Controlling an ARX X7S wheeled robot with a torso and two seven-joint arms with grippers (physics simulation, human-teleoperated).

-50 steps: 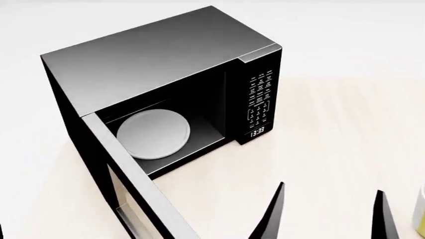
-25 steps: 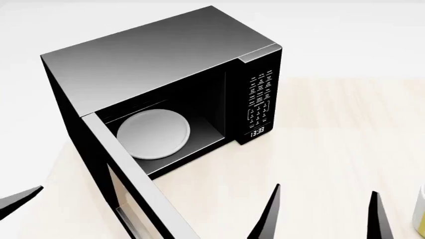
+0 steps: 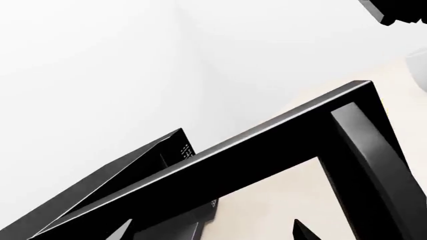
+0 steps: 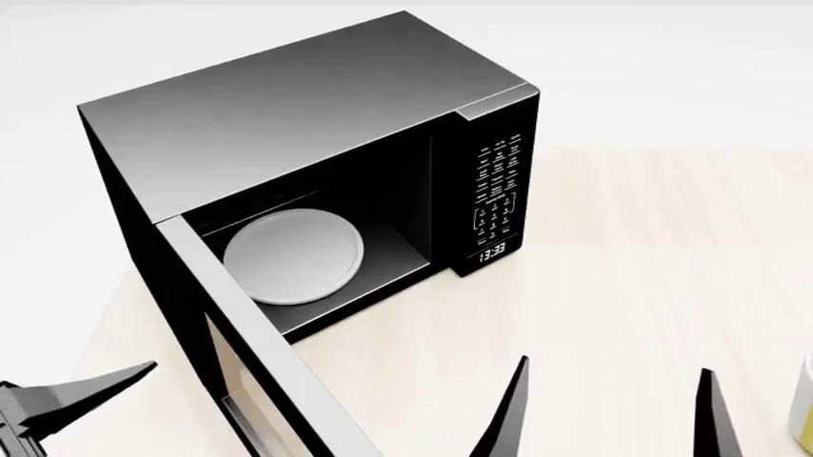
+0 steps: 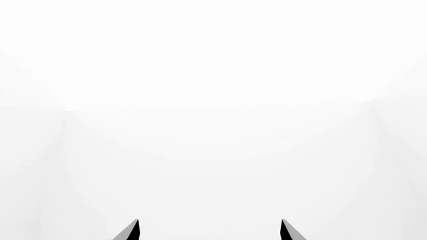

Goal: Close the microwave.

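Observation:
The black microwave (image 4: 318,124) stands on the table with its door (image 4: 254,352) swung open toward me. The white turntable plate (image 4: 292,255) shows inside. The keypad (image 4: 498,186) and clock (image 4: 493,251) are on its right front. In the head view one left finger (image 4: 109,383) pokes in at the lower left, on the outer side of the door and apart from it. In the left wrist view my left gripper (image 3: 210,232) is open and empty, facing the door frame (image 3: 267,150). My right gripper (image 4: 612,405) is open and empty, in front of the microwave; it also shows in the right wrist view (image 5: 209,230).
The light wooden table (image 4: 635,267) extends to the right of the microwave. A pale yellowish object (image 4: 803,400) sits at the right edge. A white wall stands behind. The right wrist view shows only white surfaces.
My left gripper has come into the head view from the lower left and moved right toward the open door's outer side. My right gripper has shifted slightly left and down. The door has not moved.

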